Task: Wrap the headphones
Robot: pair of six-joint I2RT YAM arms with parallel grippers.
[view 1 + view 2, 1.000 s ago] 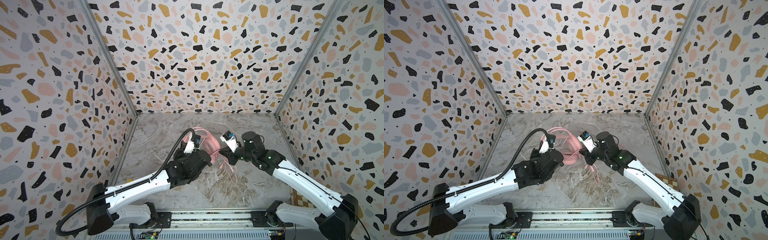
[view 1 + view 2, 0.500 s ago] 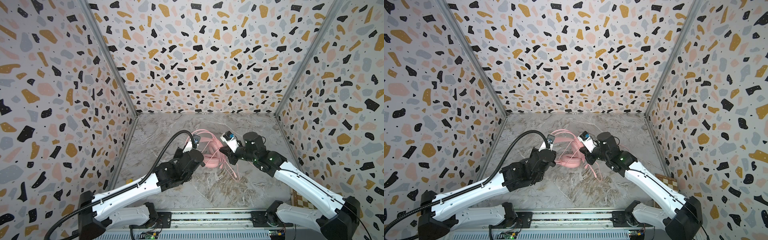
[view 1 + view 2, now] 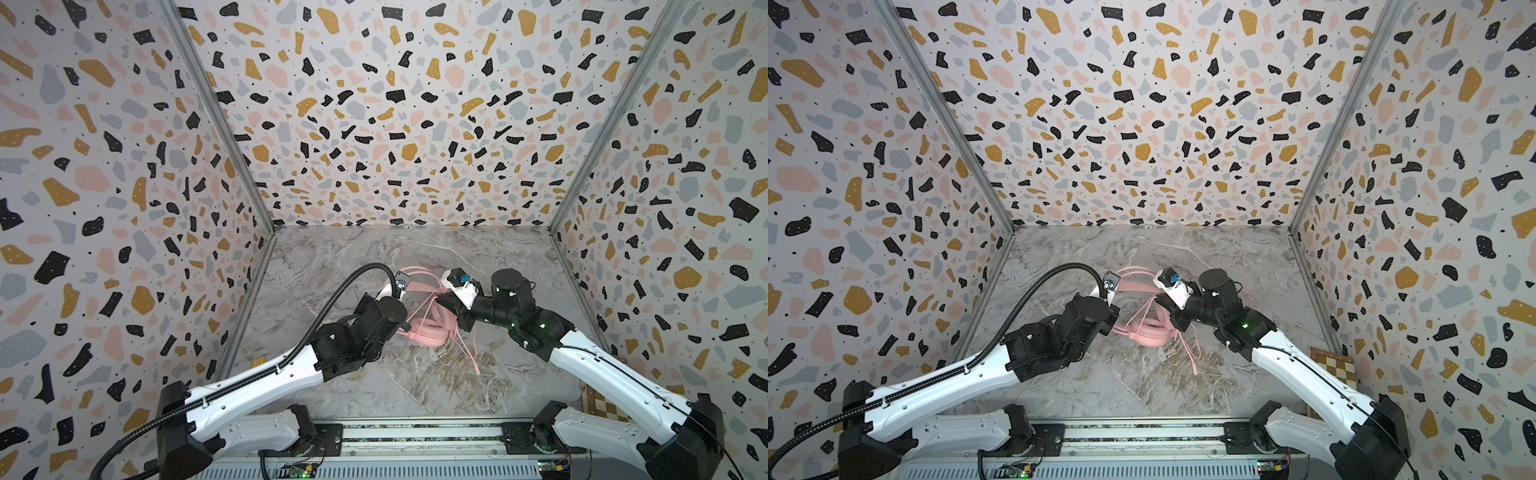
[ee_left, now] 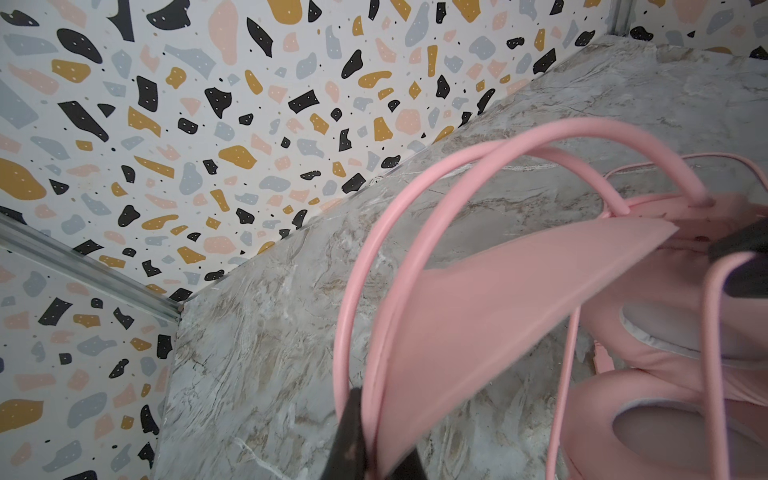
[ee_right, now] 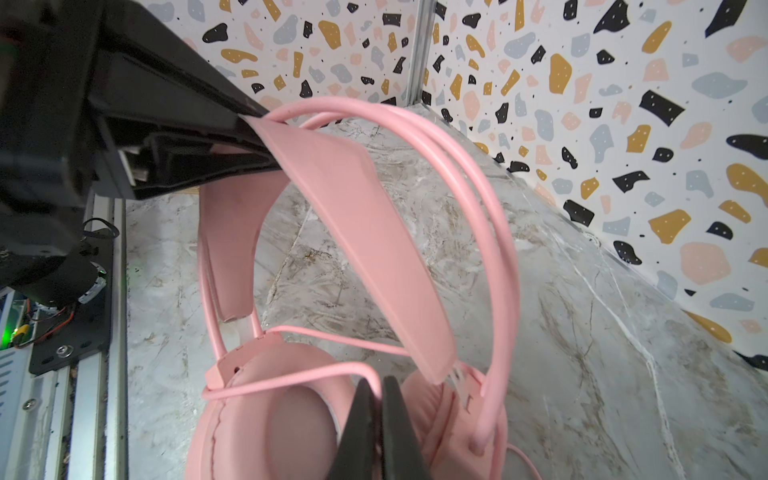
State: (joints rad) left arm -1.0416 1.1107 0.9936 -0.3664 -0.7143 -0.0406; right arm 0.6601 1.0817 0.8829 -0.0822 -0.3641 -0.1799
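One pink headphones [image 3: 430, 334] (apparently a single cable [image 5: 282, 379]), two tools: left tool [image 4: 380, 453], right tool [image 5: 376, 415]

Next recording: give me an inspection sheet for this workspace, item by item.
Surface: marble-look tabletop, no damage visible.
Job's things: pink headphones, earcups hanging above the table.
Clutter: small yellow thing at the left edge, chequered board at the right.
End effectors: left end effector shut on the headband; right end effector shut on the thin cable.
Cables: cable's loose end trails toward the front; black hose along the left arm.
Surroundings: terrazzo-patterned walls on three sides; chequered board inside, by the right wall.
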